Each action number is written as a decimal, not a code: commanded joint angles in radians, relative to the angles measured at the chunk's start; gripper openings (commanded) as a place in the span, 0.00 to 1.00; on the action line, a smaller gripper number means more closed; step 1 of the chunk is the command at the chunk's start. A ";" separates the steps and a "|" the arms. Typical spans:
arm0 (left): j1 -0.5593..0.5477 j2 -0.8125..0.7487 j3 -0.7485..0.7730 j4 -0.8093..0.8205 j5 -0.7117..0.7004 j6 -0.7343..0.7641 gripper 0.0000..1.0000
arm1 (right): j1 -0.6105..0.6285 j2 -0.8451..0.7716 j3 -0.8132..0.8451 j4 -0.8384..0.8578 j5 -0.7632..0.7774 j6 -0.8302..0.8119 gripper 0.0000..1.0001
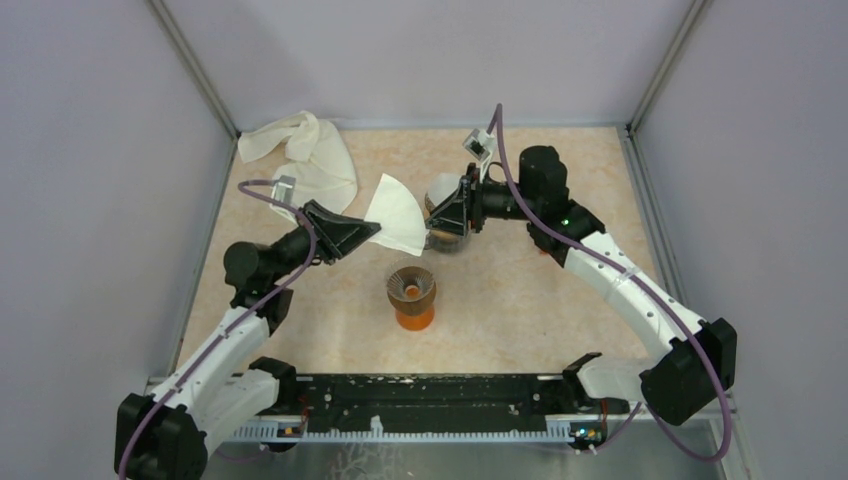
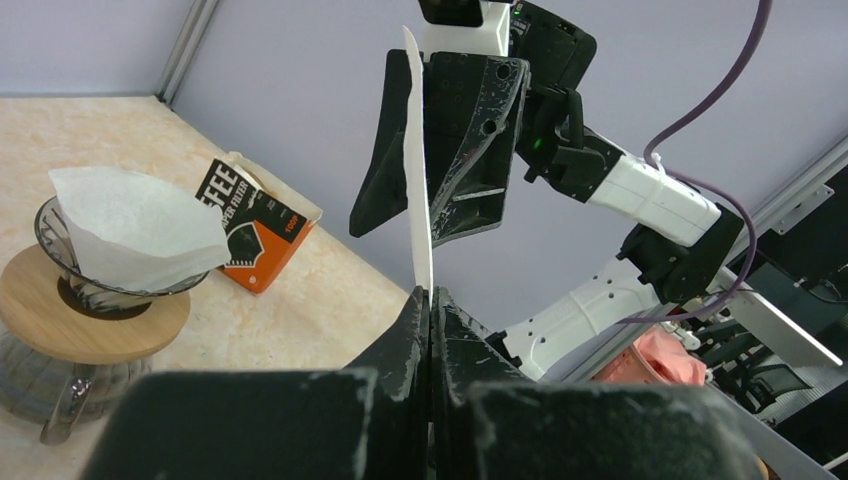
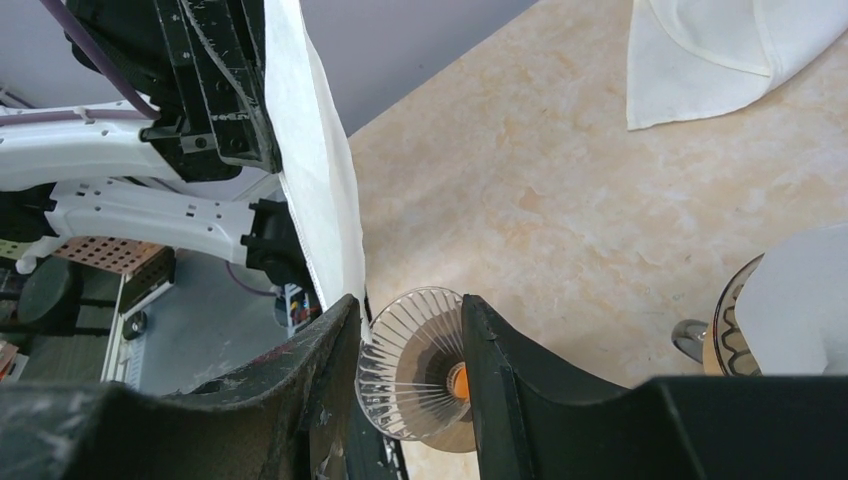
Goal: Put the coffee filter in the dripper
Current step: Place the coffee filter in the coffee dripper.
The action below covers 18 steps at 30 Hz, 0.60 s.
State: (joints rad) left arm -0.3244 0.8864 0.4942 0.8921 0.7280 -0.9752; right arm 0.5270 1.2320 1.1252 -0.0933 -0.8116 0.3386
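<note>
Pinching the flat white paper coffee filter (image 1: 395,215) upright in its closed left gripper (image 2: 431,292), the robot risks creasing it if the half-open, empty right gripper (image 3: 410,305) alongside grabs clumsily above the ribbed clear dripper (image 1: 411,290) below.

Noted a plain white coffee filter (image 2: 419,180) between the black jaws of the left gripper (image 2: 431,297). Saw a clear dripper (image 3: 420,365), ribbed in fine radial lines over an orange base, through the gap of the scuffed black right gripper (image 3: 410,306). Found a beige marbled tabletop (image 3: 560,190) beyond those jaws, a cream cloth (image 3: 720,50) farther out, and a black-and-orange box (image 2: 255,225) with white lettering left of the left jaws.
</note>
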 commanded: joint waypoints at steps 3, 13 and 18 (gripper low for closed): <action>0.005 0.002 -0.008 0.070 0.029 -0.018 0.00 | -0.007 -0.003 -0.007 0.079 -0.044 0.012 0.43; 0.005 0.025 -0.014 0.127 0.053 -0.055 0.00 | 0.013 -0.003 -0.018 0.127 -0.093 0.033 0.43; 0.004 0.072 -0.028 0.235 0.082 -0.112 0.00 | 0.033 0.001 -0.026 0.193 -0.096 0.078 0.43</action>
State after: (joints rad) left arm -0.3244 0.9310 0.4881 0.9924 0.7712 -1.0340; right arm 0.5419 1.2335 1.1038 -0.0193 -0.8845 0.3790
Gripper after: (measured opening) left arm 0.006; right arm 0.429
